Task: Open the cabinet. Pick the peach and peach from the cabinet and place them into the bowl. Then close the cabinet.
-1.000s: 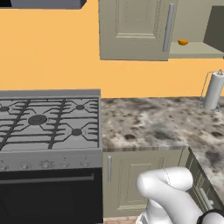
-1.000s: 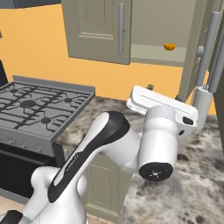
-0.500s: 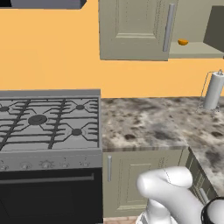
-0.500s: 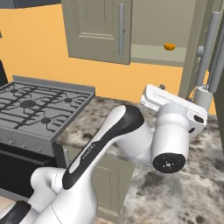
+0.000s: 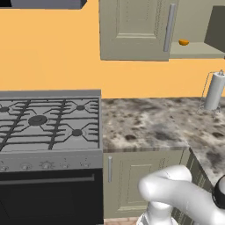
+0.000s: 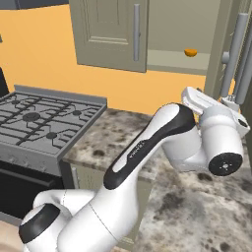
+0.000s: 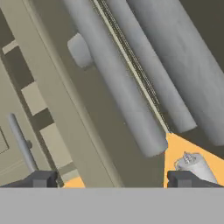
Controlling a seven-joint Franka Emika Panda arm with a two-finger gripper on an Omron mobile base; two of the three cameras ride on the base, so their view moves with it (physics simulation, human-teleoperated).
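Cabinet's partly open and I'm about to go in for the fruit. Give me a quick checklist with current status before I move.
1. Right door of the cabinet swung open: ok.
2. Orange-yellow peach on the shelf, in sight: ok.
3. Second, reddish peach located: cannot tell.
4. Gripper open, fingers empty: ok.
5. Gripper lined up with the peach: not ok; the hand view faces the door's bar handle.
6. Bowl located: cannot tell.

Stove (image 5: 46,123) at left, counter (image 5: 149,125) to its right; cabinet (image 5: 136,28) above on the far wall, peach (image 5: 183,42) inside on its shelf; paper-towel roll (image 5: 215,90) at far right.
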